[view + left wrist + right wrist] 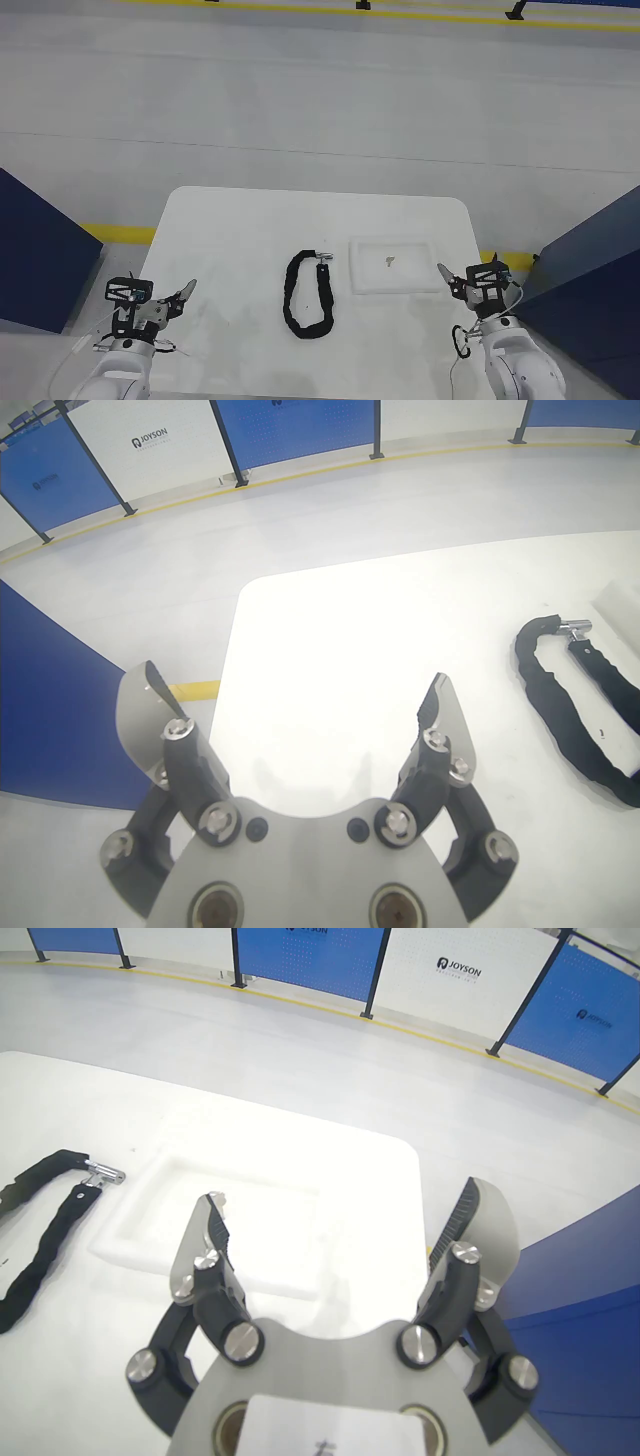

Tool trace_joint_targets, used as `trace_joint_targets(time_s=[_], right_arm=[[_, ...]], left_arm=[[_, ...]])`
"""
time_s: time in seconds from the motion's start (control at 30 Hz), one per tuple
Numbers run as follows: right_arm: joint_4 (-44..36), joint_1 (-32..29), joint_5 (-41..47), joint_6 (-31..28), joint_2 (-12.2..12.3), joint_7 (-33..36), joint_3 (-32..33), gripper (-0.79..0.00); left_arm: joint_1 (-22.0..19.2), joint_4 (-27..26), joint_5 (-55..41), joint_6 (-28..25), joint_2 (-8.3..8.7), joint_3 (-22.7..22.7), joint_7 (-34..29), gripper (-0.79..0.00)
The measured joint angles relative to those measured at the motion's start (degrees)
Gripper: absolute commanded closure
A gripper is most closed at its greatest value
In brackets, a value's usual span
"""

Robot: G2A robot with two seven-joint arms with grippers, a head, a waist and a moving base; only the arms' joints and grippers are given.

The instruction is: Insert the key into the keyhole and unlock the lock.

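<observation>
Top view: white table (230, 230) with a black sleeved chain lock (289, 298) lying at about its centre. The chain forms a narrow closed loop, long axis running 12 to 6 o'clock. Its metal lock cylinder (322, 258) sits at the 12 o'clock end of the loop, flat on the table. The keyhole itself is too small to make out.

A shallow white tray (396, 289) lies just beside the lock, at 2 to 3 o'clock of it, not touching it. The key (388, 263) lies inside the tray, near its middle, apart from the lock and from both grippers.

The left gripper (295, 675) is at 9 o'clock of the lock, well apart from it, near the table edge. Left wrist view: jaws spread wide, nothing between them, bare table surface under them. The chain and cylinder are off to one side.

The right gripper (344, 1193) is at 3 o'clock of the lock, beyond the tray and near the tray's outer corner. Right wrist view: jaws likewise spread wide and empty, with the tray beneath and ahead of the fingertips. The cylinder end of the chain lies just past the tray's far side.
</observation>
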Motion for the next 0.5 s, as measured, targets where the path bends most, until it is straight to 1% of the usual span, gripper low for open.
trace_joint_targets(time_s=[0.1,0.2,0.33,0.5], right_arm=[[-0.9,2.6,-3.4,-4.1,0.6,3.8,2.2,-0.785],[-1.8,6.1,-6.2,-9.6,1.3,8.1,3.9,-0.785],[-2.0,12.0,-9.5,-18.9,2.3,13.8,5.2,-0.785],[-0.8,19.2,-12.2,-30.0,3.2,19.7,4.2,-0.785]], left_arm=[[0.0,0.0,0.0,0.0,0.0,0.0,0.0,-0.785],[0.0,0.0,0.0,0.0,0.0,0.0,0.0,-0.785],[0.0,0.0,0.0,0.0,0.0,0.0,0.0,-0.785],[0.0,0.0,0.0,0.0,0.0,0.0,0.0,-0.785]])
